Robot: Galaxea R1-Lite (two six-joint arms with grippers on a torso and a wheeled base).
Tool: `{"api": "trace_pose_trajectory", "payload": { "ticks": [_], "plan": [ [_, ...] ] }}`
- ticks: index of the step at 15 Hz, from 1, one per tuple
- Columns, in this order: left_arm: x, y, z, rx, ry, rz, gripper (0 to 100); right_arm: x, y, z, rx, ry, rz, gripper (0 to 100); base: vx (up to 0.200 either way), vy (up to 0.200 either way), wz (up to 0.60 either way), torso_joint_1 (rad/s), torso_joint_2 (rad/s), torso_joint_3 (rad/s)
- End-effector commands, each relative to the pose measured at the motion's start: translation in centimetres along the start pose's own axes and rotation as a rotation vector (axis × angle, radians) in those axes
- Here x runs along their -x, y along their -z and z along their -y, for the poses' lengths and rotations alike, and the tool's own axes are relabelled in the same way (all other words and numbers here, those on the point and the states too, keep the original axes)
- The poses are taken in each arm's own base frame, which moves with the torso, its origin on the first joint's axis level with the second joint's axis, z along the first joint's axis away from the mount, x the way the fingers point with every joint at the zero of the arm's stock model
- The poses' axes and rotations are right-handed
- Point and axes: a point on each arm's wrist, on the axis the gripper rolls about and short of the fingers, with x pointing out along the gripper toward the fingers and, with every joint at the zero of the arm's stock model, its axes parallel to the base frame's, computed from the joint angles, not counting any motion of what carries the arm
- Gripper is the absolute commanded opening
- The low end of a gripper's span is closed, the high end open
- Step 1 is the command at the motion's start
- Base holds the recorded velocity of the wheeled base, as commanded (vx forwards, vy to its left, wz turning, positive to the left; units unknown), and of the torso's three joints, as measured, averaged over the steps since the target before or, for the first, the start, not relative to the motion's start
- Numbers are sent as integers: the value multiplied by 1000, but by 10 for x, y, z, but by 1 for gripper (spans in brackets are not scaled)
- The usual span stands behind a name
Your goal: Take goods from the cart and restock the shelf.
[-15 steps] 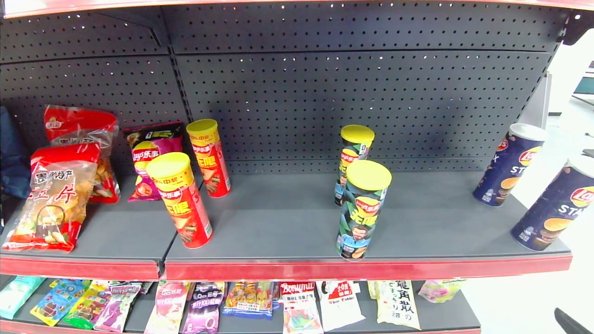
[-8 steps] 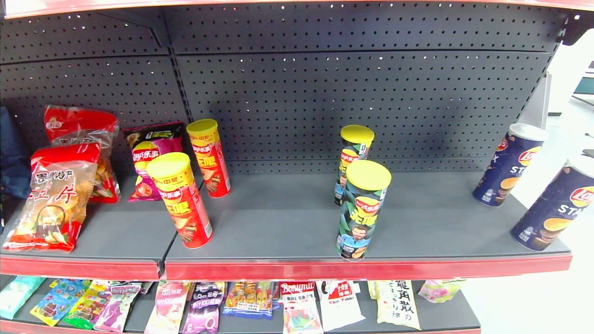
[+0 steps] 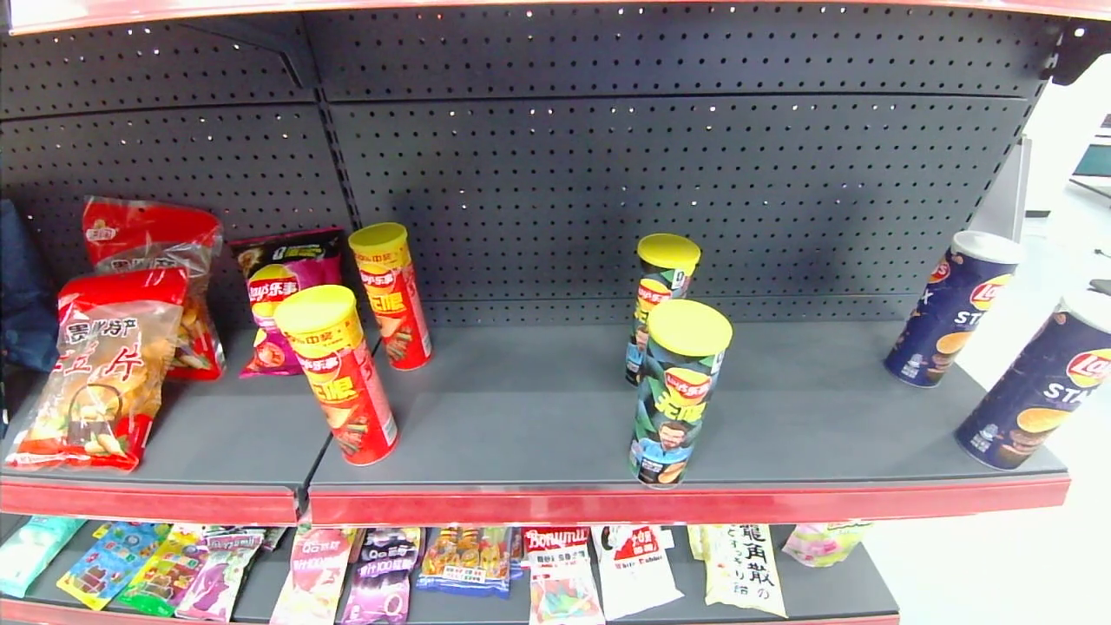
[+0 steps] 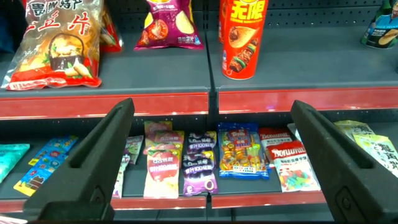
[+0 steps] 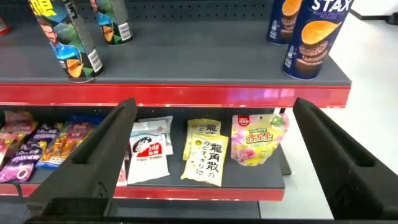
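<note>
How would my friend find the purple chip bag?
Look at the dark grey shelf with the red front edge, and go to its left part. At the back, between the red snack bags and a red tube with a yellow lid, leans the purple chip bag. It is the only purple bag on that shelf.

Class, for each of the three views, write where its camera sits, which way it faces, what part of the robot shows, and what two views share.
Head view: on the robot's head, facing forward and down at the dark grey metal shelf with a red front edge.
Left wrist view: on the left wrist, facing the shelf front; the left gripper frames it, jaws wide apart.
Right wrist view: on the right wrist, facing the shelf's right part; the right gripper frames it, jaws wide apart.
Shared: head and left wrist views both show the red cylindrical chip can with yellow lid.
</note>
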Motion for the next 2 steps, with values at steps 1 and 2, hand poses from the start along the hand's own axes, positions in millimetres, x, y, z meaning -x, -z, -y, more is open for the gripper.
{"api": "trace_pose_trajectory", "payload": {
  "ticks": [1, 2],
  "plan": [
    [0, 0, 0, 0, 0, 0, 100, 0, 0, 0, 1, -1, -2, 100, 0, 0, 0, 0, 0, 0],
    [0, 0, 0, 0, 0, 0, 100, 0, 0, 0, 1, -1, -2, 100, 0, 0, 0, 0, 0, 0]
  ]
}}
